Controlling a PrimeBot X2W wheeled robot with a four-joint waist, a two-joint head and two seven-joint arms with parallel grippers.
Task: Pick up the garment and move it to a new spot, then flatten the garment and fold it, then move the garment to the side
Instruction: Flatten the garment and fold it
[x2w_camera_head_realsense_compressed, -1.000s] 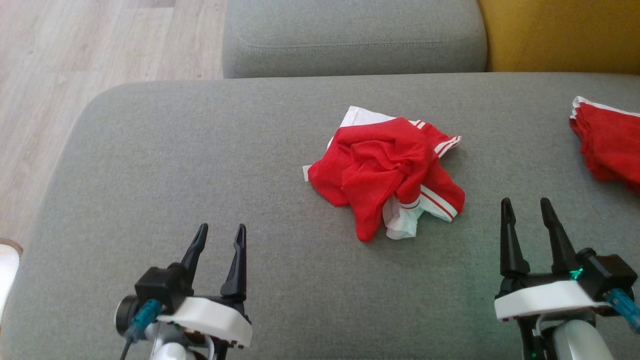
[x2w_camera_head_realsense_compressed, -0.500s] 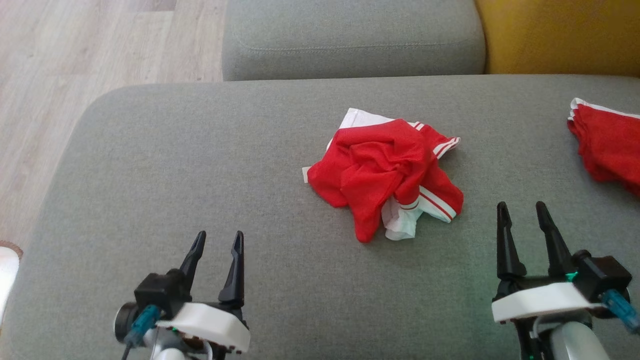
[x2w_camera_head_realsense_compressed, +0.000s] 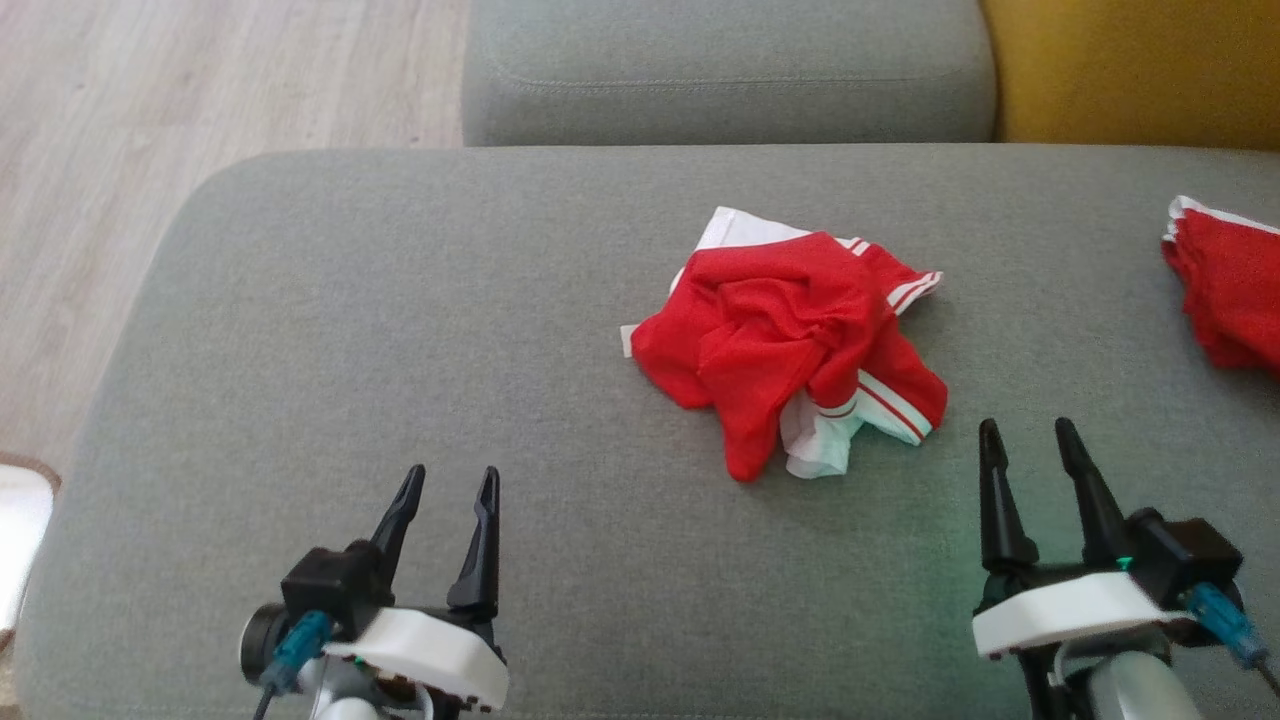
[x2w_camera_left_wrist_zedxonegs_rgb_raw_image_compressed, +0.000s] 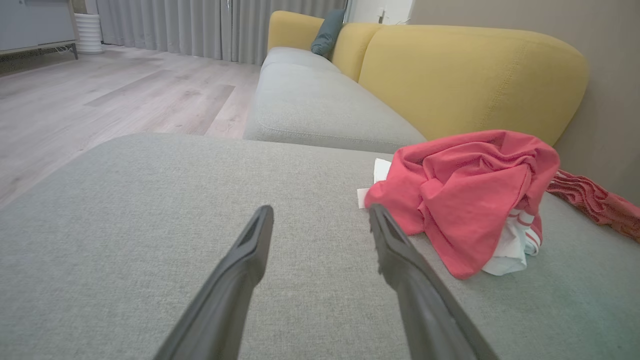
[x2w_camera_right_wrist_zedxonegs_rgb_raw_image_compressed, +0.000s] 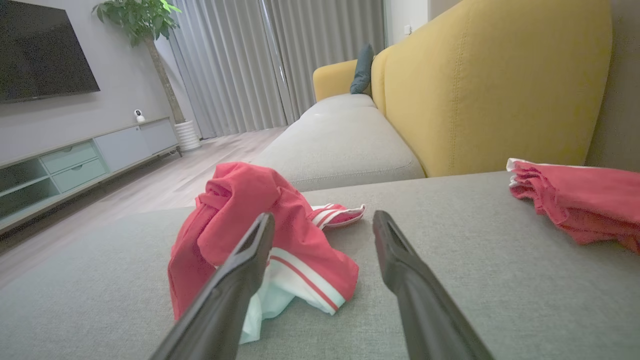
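A crumpled red garment (x2w_camera_head_realsense_compressed: 790, 350) with white trim and stripes lies in a heap near the middle of a grey sofa cushion (x2w_camera_head_realsense_compressed: 400, 330), a little right of centre in the head view. The robot's two arms are on the near side of it. The left end effector (x2w_camera_head_realsense_compressed: 452, 472) sits at the lower left, its two dark fingers spread apart and pinching nothing, well apart from the heap. In the left wrist view the cloth lies ahead and to the right of those fingers. The right end effector (x2w_camera_head_realsense_compressed: 1026, 425) sits at the lower right, fingers likewise spread and empty, near the garment's lower right corner but not touching it (in the right wrist view its left finger crosses in front of the heap, with the garment's striped red and white part showing between the two fingers). A white inner layer pokes out from under the red cloth at the near edge, and a white panel shows at the far edge. A second red cloth (x2w_camera_head_realsense_compressed: 1230, 290), white-edged, rests at the right edge of the same cushion, well apart from the heap. Beyond are another grey seat cushion (x2w_camera_head_realsense_compressed: 720, 70), a yellow backrest (x2w_camera_head_realsense_compressed: 1140, 70) and, to the left, pale wood floor (x2w_camera_head_realsense_compressed: 150, 100).
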